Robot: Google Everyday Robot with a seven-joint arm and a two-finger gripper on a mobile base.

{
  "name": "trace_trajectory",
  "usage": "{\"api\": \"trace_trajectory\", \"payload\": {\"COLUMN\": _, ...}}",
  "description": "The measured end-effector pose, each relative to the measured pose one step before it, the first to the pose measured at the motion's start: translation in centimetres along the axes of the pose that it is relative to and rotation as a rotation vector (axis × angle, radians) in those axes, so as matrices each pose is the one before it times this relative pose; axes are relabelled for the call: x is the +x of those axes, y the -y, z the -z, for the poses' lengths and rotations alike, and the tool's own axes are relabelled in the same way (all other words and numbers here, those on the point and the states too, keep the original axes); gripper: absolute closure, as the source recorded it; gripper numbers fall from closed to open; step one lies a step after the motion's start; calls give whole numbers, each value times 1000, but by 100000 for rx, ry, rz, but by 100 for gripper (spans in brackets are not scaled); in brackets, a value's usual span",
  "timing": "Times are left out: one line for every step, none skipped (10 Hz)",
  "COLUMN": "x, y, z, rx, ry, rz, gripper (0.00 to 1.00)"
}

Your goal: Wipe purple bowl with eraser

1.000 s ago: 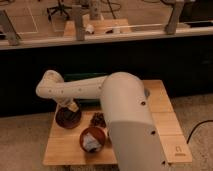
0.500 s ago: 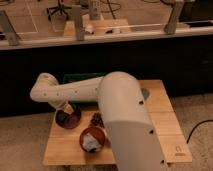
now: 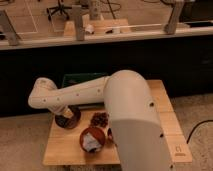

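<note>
1. Carrying everything, the wooden desk [image 3: 167, 107] has its left edge near the purple bowl, so a hard sideways wipe could slide the bowl off.
2. The white arm [image 3: 125, 115] covers much of the desk (hiding its middle and right front), folds at the far left and reaches down to the bowl. Its bulk hangs close over the other things, and a wide stroke could knock them.
3. A green bin [image 3: 82, 79] lies at the desk's back edge, behind the arm.
4. The purple bowl [image 3: 71, 121] sits at the desk's left side, under the arm's end.
5. The orange-red bowl [image 3: 92, 141], holding a white lump, stands near the front, close enough to be bumped.
6. A dark brown cluster [image 3: 100, 119] lies just right of the purple bowl.
7. The jaws are down over the purple bowl. I cannot tell whether they are wide, narrow or holding the eraser, which cannot be made out. A loose hold would drop it mid-wipe.
</note>
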Motion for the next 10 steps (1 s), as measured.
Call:
{"api": "trace_trajectory", "payload": {"x": 282, "y": -765, "z": -194, "rx": -767, "ry": 120, "rz": -693, "gripper": 68}}
{"api": "trace_trajectory", "payload": {"x": 467, "y": -698, "z": -243, "rx": -757, "ry": 272, "rz": -1338, "gripper": 68}}
{"api": "trace_trajectory", "payload": {"x": 499, "y": -468, "z": -237, "rx": -674, "ry": 133, "rz": -1264, "gripper": 68}}
{"api": "trace_trajectory", "payload": {"x": 590, "y": -367, "z": -320, "rx": -860, "ry": 88, "rz": -1519, "gripper": 68}}
{"api": "trace_trajectory", "payload": {"x": 726, "y": -120, "z": -255, "rx": -726, "ry": -164, "rz": -1640, "gripper": 68}}
{"api": "trace_trajectory", "payload": {"x": 946, "y": 160, "z": -389, "rx": -807, "ry": -162, "rz": -1307, "gripper": 68}}
{"api": "trace_trajectory", "payload": {"x": 820, "y": 348, "z": -293, "rx": -533, "ry": -93, "rz": -1036, "gripper": 68}}
{"api": "trace_trajectory", "payload": {"x": 653, "y": 349, "z": -245, "rx": -275, "ry": -24, "rz": -811, "gripper": 68}}
{"api": "trace_trajectory", "payload": {"x": 167, "y": 554, "z": -66, "rx": 85, "ry": 12, "rz": 1, "gripper": 68}}
{"api": "trace_trajectory", "payload": {"x": -101, "y": 695, "z": 23, "rx": 260, "ry": 36, "rz": 218, "gripper": 68}}
